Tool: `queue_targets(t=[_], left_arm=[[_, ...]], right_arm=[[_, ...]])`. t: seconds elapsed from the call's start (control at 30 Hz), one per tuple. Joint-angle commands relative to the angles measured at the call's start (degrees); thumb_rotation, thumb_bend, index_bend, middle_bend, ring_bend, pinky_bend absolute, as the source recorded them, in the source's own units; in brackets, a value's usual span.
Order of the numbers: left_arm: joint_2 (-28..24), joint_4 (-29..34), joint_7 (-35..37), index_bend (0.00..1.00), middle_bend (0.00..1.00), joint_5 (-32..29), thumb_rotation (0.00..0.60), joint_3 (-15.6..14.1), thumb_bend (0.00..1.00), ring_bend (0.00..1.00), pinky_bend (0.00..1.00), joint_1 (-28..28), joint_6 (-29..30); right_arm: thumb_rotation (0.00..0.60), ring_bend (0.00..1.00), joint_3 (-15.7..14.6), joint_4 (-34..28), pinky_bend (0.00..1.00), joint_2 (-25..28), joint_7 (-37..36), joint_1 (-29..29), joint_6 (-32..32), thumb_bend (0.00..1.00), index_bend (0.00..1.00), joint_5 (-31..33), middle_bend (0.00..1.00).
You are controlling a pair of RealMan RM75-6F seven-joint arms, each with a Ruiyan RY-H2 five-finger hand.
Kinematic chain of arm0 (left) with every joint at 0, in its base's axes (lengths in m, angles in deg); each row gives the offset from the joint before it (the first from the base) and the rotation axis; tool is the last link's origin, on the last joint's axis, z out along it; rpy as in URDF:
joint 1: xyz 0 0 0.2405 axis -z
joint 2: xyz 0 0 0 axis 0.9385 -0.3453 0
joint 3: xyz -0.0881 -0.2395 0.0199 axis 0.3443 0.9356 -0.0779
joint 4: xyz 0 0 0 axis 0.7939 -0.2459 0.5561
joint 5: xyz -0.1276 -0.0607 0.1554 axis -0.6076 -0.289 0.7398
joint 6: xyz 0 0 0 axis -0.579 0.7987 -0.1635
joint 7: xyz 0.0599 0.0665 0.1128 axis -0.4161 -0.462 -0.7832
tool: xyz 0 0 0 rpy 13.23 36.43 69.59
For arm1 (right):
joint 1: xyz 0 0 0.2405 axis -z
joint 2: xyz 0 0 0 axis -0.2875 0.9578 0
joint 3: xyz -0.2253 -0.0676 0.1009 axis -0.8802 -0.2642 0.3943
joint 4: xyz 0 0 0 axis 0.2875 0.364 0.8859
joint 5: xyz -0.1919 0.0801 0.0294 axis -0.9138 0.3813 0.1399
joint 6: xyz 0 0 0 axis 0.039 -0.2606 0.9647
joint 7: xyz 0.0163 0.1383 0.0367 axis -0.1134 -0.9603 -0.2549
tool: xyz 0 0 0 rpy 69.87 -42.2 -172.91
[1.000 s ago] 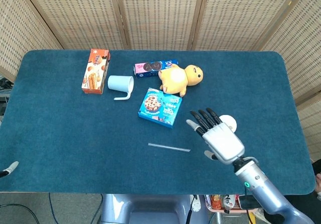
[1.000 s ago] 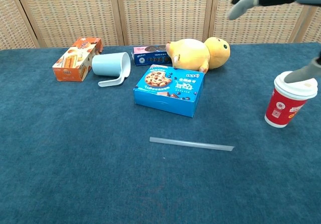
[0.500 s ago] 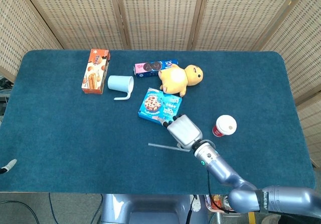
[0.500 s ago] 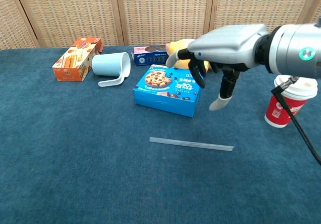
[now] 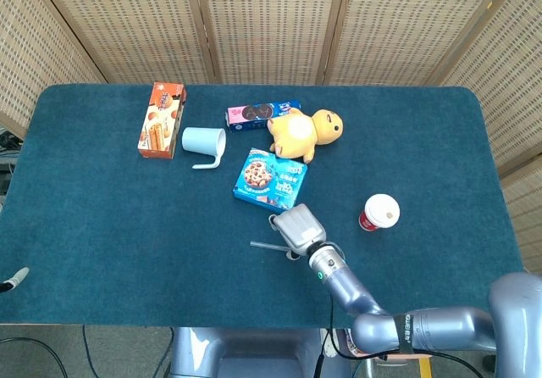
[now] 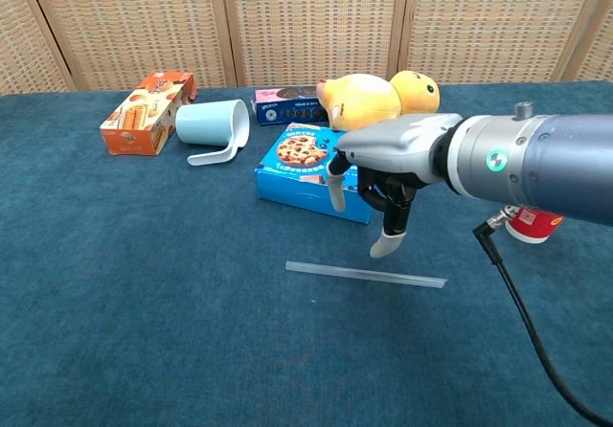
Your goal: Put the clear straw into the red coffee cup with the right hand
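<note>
Above clear straw (image 6: pixel 366 275), right hand (image 6: pixel 378 174) fingers (image 6: pixel 384 244) half curled, empty (red coffee cup (image 5: pixel 378 212) half-hidden)

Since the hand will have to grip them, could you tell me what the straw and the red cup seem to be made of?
Straw: probably thin plastic, translucent and smooth; the blue cloth shows faintly through it.
Red cup: likely paper, matte red printed wall, with a white lid that looks like plastic; the look leaves it open.
</note>
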Motion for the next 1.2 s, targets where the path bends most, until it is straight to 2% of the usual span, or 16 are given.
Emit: queue_targets(t=[0.03,0.27,0.57,1.2], left_arm=[[-0.1,0.0,0.1,0.0,0.0,-0.1,0.6,0.0,0.11,0.0,0.0,0.0,0.0],[-0.1,-0.1,0.4,0.0,0.0,-0.3,0.6,0.1,0.11,0.0,0.0,0.0,-0.1],[-0.4,-0.1,1.3,0.0,0.0,-0.5,0.6,0.1,0.11,0.0,0.0,-0.1,-0.1],[-0.6,-0.4,2.1,0.0,0.0,-1.4,0.6,0.4,0.11,0.0,0.0,0.3,-1.1]], right_arm=[[0.6,0.73,1.1,3.7,0.94,-5.4,3.0,-2.9,6.0,0.08,0.44,7.2,0.84],[0.6,0.73,1.7,6.3,0.94,-9.5,3.0,-3.7,9.4,0.2,0.46,10.2,0.85],[0.6,0.73,1.4,9.5,0.94,-14.1,1.2,-3.7,10.6,0.29,0.49,7.8,0.86],[0.6,0.73,1.4,16.1,0.94,-20.7,3.6,-4.5,9.9,0.33,0.51,8.4,0.86]])
